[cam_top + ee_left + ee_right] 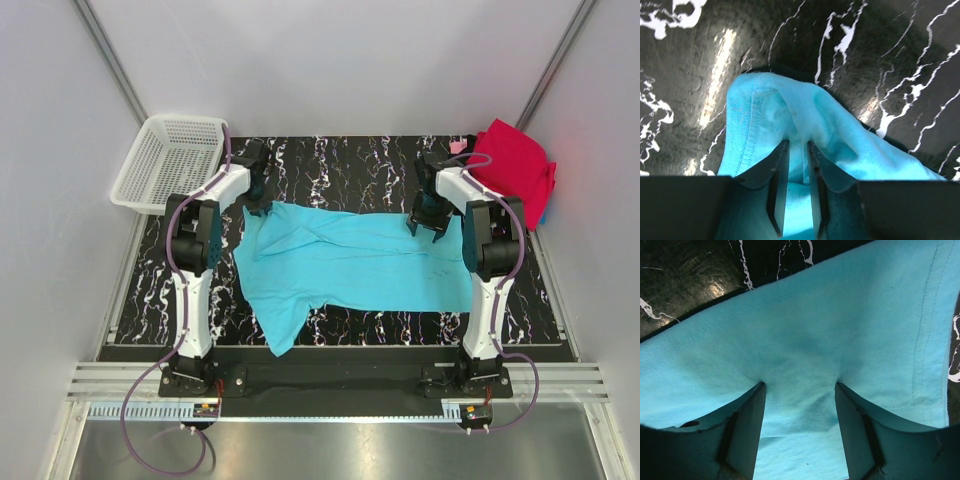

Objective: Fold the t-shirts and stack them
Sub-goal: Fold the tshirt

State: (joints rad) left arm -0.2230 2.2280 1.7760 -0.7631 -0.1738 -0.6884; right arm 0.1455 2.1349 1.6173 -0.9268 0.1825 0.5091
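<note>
A turquoise-blue t-shirt [350, 262] lies spread across the black marbled table [350, 160], one part hanging toward the near edge. My left gripper [258, 205] is at the shirt's far left corner. In the left wrist view its gripper [797, 144] is part open, closing on a fold of the turquoise cloth [770, 115]. My right gripper [432, 222] is at the shirt's far right edge. In the right wrist view its gripper [800, 385] is open, both fingertips pressed down into the flat turquoise cloth [805, 325]. A crimson red t-shirt [515, 170] lies heaped at the back right.
A white mesh basket [168, 160] stands off the table's back left corner. Bits of pink cloth [458, 146] and blue cloth [552, 215] show at the edges of the red heap. Grey walls close in the back and both sides.
</note>
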